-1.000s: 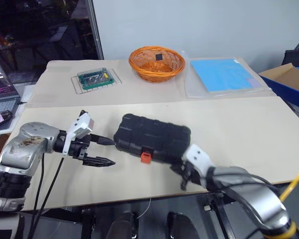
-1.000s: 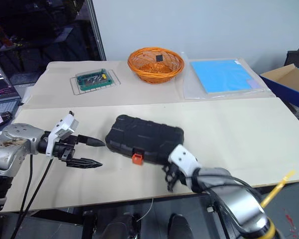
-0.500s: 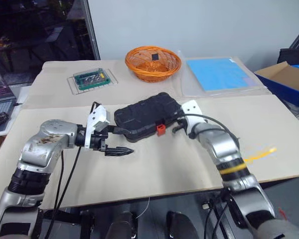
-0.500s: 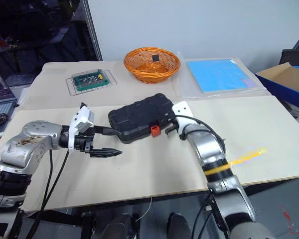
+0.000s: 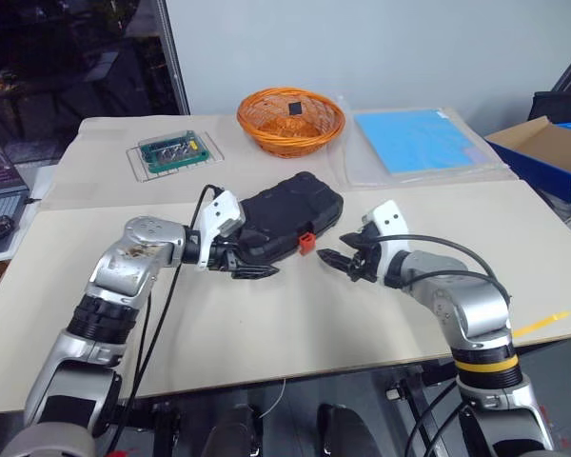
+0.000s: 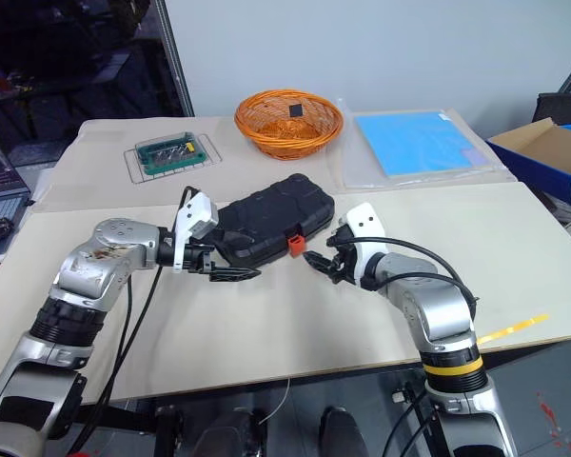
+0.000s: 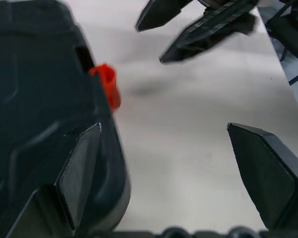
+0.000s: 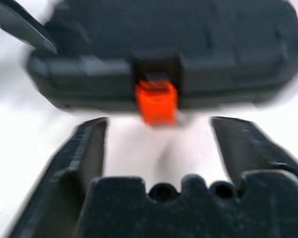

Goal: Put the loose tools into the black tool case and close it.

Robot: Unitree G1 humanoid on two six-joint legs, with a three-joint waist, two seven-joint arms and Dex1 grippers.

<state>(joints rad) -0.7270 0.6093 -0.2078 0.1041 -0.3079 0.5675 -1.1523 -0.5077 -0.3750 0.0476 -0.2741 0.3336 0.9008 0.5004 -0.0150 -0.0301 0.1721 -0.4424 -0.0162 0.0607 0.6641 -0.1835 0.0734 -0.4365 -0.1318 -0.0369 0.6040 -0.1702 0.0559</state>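
A pale beige table (image 5: 266, 314) is seen from above, with two robot arms reaching over it toward a closed black tool case (image 5: 290, 224). The case lies near the middle of the table, turned at a slant, its lid down. A small orange latch (image 5: 306, 243) is set on the case's near long edge.

The left gripper (image 5: 250, 265) is placed at the case's near left corner, with its two black fingers spread apart. In the left wrist view, one finger (image 7: 82, 173) is seen lying against the case's dark rounded edge, while the other finger stands clear over bare table; nothing is clasped between them.

The right gripper (image 5: 338, 259) is held just beside the latch, on the side nearer the robot, pointing at it. Its fingers are parted with nothing between them. In the right wrist view, the orange latch is framed between the two spread fingers, a little apart from them.

Toward the far edge of the table, an orange wicker basket (image 5: 290, 120) with a small black square object inside is placed. To its left, a green tray of bits (image 5: 178, 151) is resting on a wire rack. To the basket's right, a blue sheet in a clear sleeve (image 5: 423, 141) is laid flat. A blue cardboard box (image 5: 547, 157) is seen at the right edge.

No brand, label or writing can be read on the case or anything else.
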